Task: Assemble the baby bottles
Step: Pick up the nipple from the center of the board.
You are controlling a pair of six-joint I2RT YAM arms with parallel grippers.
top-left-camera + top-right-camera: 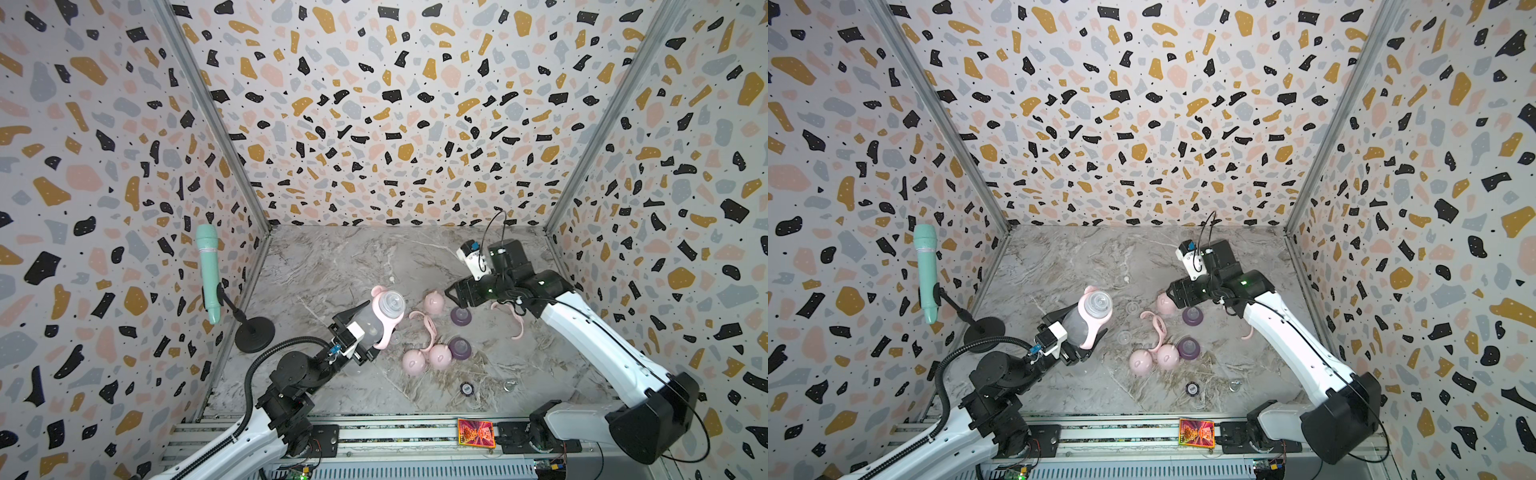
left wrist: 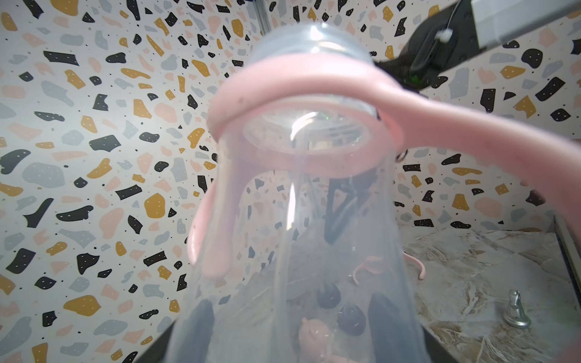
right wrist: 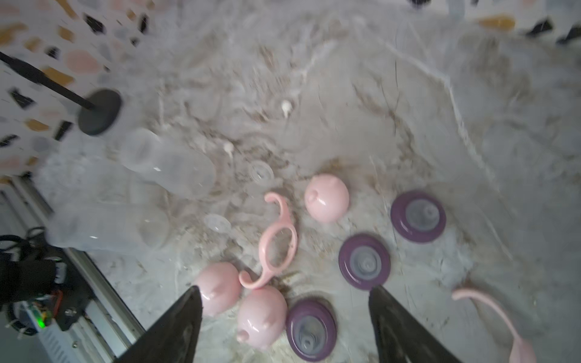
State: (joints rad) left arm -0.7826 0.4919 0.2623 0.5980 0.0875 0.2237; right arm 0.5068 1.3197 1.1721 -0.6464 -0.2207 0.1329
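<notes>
Okay, left pincer (image 1: 360, 337) clamped round a bottle (image 1: 384, 309); my right pincer (image 3: 284, 290) hangs spread wide, purple collars (image 3: 364, 261) just ahead of its tips. Crowded pink caps (image 3: 262, 317) alongside, so I might snag one instead.

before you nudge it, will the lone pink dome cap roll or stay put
The lone pink eared dome cap looks rounded and glossy, so it probably rolls or skids on the marble tabletop. Small plastic shell, likely light.

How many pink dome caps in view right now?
3, all loose on the table: one pink cap farther back beside a purple collar, two side by side nearer the front. None appears hidden.
</notes>
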